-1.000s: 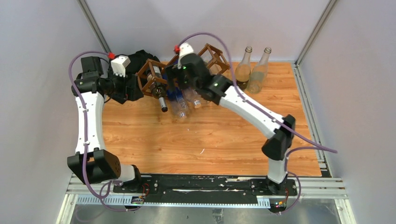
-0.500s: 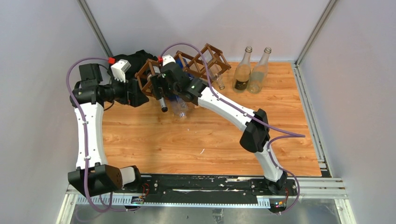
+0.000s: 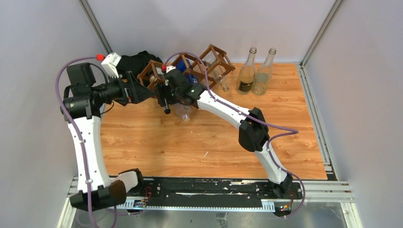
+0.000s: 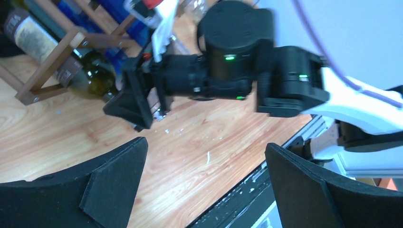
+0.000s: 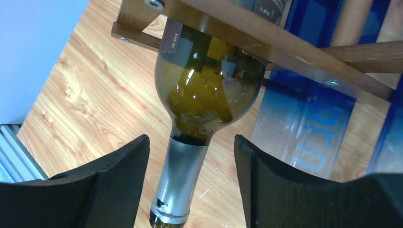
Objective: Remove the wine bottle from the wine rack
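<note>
Wine bottle (image 5: 209, 95) lying in the rack's (image 3: 209, 59) left-hand cell, up around eleven o'clock on the table (image 3: 214, 137), foil neck poking out toward six. Right gripper (image 5: 190, 156) is open, a finger on either side of that neck, not yet pinching. Left gripper (image 4: 205, 145) hangs wide and empty near the rack's nine o'clock end. The danger, I reckon: slick foil, so a weak squeeze slips. Pull crooked and the shoulder snags a stick, dragging the frame and jostling the blue bottle (image 5: 304, 128) next door.

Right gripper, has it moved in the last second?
Yes. The right gripper shifted left, away from the two upright bottles, and now straddles the wine bottle neck.
</note>
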Robot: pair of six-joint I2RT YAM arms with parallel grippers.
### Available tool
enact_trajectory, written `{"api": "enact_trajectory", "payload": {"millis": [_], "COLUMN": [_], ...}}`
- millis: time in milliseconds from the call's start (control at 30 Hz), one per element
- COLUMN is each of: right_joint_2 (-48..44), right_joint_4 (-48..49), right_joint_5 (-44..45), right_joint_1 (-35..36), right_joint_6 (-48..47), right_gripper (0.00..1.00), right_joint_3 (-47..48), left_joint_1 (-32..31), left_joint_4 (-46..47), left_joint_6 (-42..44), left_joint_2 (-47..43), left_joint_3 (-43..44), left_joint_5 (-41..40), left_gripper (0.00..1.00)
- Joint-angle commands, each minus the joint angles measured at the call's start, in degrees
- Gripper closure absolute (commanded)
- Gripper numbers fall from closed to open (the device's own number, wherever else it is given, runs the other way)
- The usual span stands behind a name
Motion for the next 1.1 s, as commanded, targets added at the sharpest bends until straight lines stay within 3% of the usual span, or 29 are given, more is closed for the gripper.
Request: {"api": "enact_trajectory", "payload": {"millis": [0, 267, 600, 733, 867, 1067], "right_joint_2": [2.09, 1.37, 0.93, 1.22, 0.79, -4.95], "right_joint_4": [3.50, 8.32, 9.31, 9.40, 10.78, 19.56], "right_joint_5": [-2.47, -3.77, -3.10, -2.81, -3.91, -9.22], "right_joint_1": [-0.02, -0.02, 0.03, -0.02, -0.02, -0.02], "right_joint_6": [1.47, 3.72, 3.80, 4.23, 5.13, 6.43], "right_gripper": [0.33, 0.48, 0.63, 0.76, 0.99, 1.00], "right_joint_3": [-2.35, -5.41, -5.81, -5.51, -6.03, -13.51], "left_joint_1": [-0.10, -0.16, -0.12, -0.11, -0.11, -0.18], "left_joint_4": [0.14, 0.16, 0.10, 0.16, 0.29, 0.09], "left_joint_6": [-9.62, -19.41, -21.56, -21.95, -22.18, -22.99], "left_joint_2": [-5.52, -6.27, -5.76, -5.87, -4.80, -3.52], "left_joint_3": [4.19, 9.61, 10.86, 9.86, 10.12, 12.05], "left_joint_5": [3.50, 9.80, 12.14, 13.10, 13.71, 13.45], "left_gripper": [0.00, 0.00, 0.00, 0.00, 0.00, 0.00]}}
